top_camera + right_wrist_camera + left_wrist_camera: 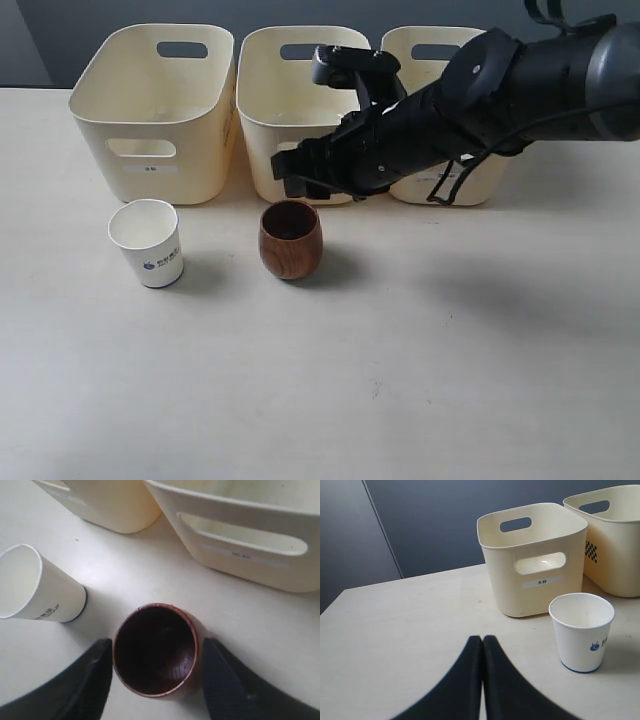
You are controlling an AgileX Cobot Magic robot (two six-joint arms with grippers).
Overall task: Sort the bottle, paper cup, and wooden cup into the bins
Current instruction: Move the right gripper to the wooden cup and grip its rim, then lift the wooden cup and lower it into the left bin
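Tabletop (450, 380) pale cream, wall dark; right jaws spread around wooden cup (155, 655), left jaws closed, empty.

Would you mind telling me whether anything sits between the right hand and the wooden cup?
Nothing visible does. The open right hand hangs just above the wooden cup, a finger on each side; the paper cup stands off to one side.

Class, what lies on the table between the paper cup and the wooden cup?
Nothing: bare tabletop separates the paper cup from the wooden cup, clearest in the exterior view.
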